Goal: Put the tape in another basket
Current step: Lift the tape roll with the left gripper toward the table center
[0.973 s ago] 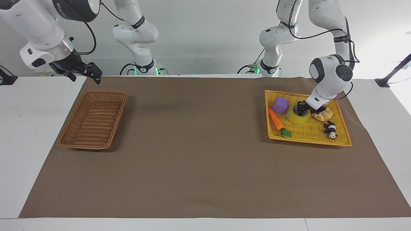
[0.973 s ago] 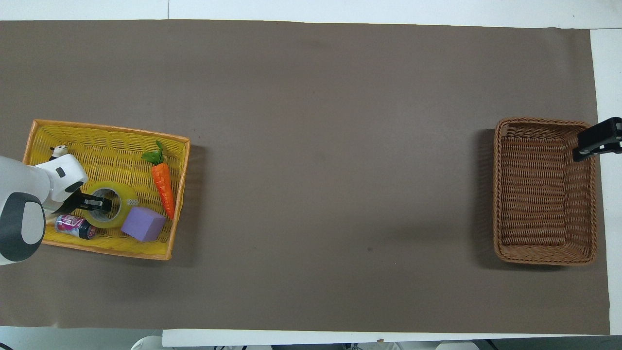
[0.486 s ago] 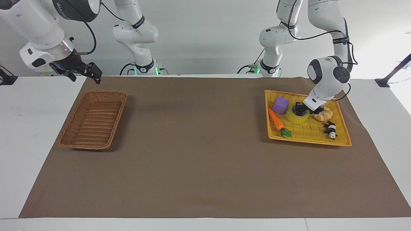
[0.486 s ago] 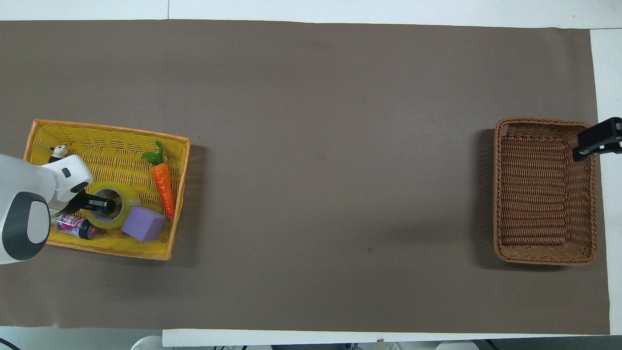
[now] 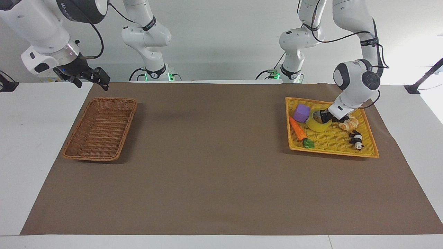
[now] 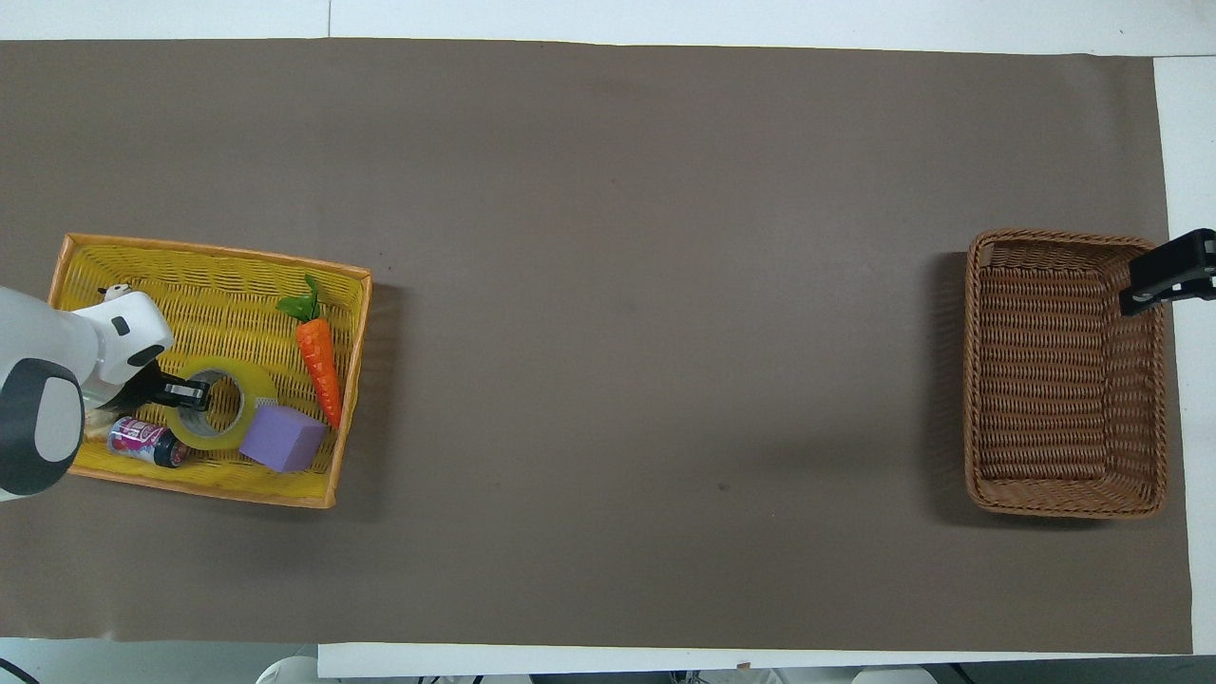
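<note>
The tape [image 5: 316, 126] [image 6: 214, 440], a yellow translucent roll, rests tilted in the yellow tray [image 5: 332, 141] [image 6: 218, 285] at the left arm's end of the table. My left gripper [image 5: 325, 117] [image 6: 195, 391] is shut on the roll's rim, one finger inside the ring. The brown wicker basket [image 5: 128, 116] [image 6: 1064, 370] lies at the right arm's end with nothing in it. My right gripper [image 5: 91, 83] [image 6: 1167, 274] waits open in the air over the basket's outer rim.
In the yellow tray, beside the tape, lie a purple cube [image 5: 302, 113] [image 6: 282, 439], a toy carrot [image 5: 297, 128] [image 6: 320, 366], a panda figure [image 5: 356, 140] [image 6: 116, 293], a bread piece [image 5: 349, 123] and a small can [image 6: 142, 442]. A brown mat covers the table between the two baskets.
My left gripper has closed on the tape's rim, so the roll has tipped up. The right arm has not moved.
</note>
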`<state>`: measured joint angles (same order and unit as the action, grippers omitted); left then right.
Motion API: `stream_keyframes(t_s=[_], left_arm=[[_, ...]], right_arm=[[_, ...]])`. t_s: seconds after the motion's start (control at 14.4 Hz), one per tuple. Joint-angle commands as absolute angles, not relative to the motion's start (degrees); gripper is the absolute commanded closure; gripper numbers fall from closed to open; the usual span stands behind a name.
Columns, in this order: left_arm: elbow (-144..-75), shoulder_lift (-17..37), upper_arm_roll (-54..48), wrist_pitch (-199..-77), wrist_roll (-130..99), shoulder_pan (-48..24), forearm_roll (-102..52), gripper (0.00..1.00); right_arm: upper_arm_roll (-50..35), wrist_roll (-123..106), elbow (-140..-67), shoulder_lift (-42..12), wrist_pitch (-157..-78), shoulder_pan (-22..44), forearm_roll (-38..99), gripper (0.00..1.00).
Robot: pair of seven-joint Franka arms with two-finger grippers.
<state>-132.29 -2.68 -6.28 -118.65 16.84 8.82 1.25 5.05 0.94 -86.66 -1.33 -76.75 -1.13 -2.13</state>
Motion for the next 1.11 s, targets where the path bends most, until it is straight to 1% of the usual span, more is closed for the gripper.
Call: stream_keyframes(t_s=[0.0, 0.07, 0.21, 0.42, 0.63, 0.83, 1.04], left_arm=[[-118.9, -1.4, -6.0, -103.9, 14.5, 5.3, -2.1, 1.00], [-116.3, -1.5, -6.2, -100.9, 10.8, 4.6, -5.4, 1.00], [-113.6, -1.5, -6.4, -99.3, -0.1, -1.5, -11.7, 0.99], [-112.2, -0.9, -6.4, -102.6, -14.2, -12.3, -18.4, 0.99], [-112.2, -1.1, -6.4, -104.5, -23.6, -22.6, -19.3, 0.99], [-111.2, -1.1, -6.3, -105.2, -26.6, -27.8, -23.4, 0.99], [-110.2, -1.0, -6.4, -105.0, -27.0, -29.6, -26.0, 1.00]], right_arm=[[4.7, -0.3, -88.3, 0.1, -77.3, -1.6, -1.9, 0.01], [4.7, -0.3, -88.3, 0.1, -77.3, -1.6, -1.9, 0.01], [4.7, -0.3, -88.3, 0.1, -77.3, -1.6, -1.9, 0.01], [4.7, -0.3, -88.3, 0.1, -77.3, -1.6, -1.9, 0.01], [4.7, -0.3, -88.3, 0.1, -77.3, -1.6, -1.9, 0.01], [4.7, -0.3, -88.3, 0.1, -77.3, -1.6, -1.9, 0.01], [4.7, -0.2, -88.3, 0.1, -77.3, -1.6, -1.9, 0.01]])
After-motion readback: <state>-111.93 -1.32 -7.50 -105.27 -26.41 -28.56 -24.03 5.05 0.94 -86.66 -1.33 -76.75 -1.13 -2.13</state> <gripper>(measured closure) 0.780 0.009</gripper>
